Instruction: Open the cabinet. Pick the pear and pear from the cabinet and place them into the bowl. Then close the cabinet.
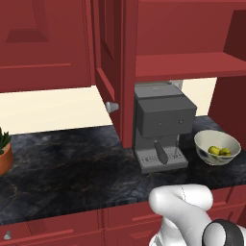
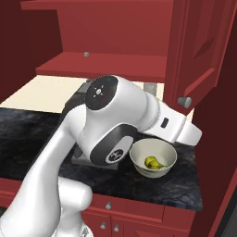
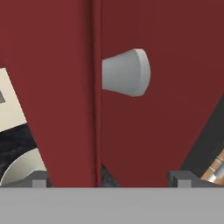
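Cabinet (image 1: 115,72) open, both pears (image 1: 219,151) in bowl (image 1: 217,147) near counter's right edge; gripper (image 3: 109,180) wide open, empty, facing knob (image 3: 127,72); closing left.

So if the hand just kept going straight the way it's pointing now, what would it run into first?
Most likely the dark red wooden cabinet door, swung open, with its round silver knob dead ahead. The open hand straddles the door's edge, so panel or knob comes first; depth is hard to judge.
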{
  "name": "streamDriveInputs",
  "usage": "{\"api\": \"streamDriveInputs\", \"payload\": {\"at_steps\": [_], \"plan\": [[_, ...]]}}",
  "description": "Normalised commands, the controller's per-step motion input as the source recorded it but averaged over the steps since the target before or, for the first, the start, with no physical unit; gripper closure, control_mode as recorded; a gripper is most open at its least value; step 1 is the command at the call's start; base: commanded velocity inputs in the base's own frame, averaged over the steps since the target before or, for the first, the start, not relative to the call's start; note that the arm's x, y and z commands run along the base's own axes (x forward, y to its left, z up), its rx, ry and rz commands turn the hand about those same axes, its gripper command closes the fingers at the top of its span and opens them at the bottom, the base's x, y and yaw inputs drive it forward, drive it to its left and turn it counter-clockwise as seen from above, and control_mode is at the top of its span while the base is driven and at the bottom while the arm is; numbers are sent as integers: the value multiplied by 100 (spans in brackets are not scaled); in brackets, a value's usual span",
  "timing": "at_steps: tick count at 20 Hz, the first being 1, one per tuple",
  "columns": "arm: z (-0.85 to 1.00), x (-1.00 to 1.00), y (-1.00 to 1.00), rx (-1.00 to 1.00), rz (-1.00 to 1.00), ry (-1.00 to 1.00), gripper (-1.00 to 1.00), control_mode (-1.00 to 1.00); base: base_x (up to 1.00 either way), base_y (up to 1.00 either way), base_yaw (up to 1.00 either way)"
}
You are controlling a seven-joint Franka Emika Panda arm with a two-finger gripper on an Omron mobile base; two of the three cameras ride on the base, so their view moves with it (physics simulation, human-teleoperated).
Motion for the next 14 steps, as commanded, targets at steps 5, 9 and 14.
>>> {"api": "streamDriveInputs", "payload": {"at_steps": [5, 9, 14], "plan": [[-7, 35, -7, 0, 0, 0, -100, -100, 0, 0, 0], [-12, 32, -11, 0, 0, 0, -100, -100, 0, 0, 0], [-18, 46, -1, 0, 0, 0, -100, -100, 0, 0, 0]]}}
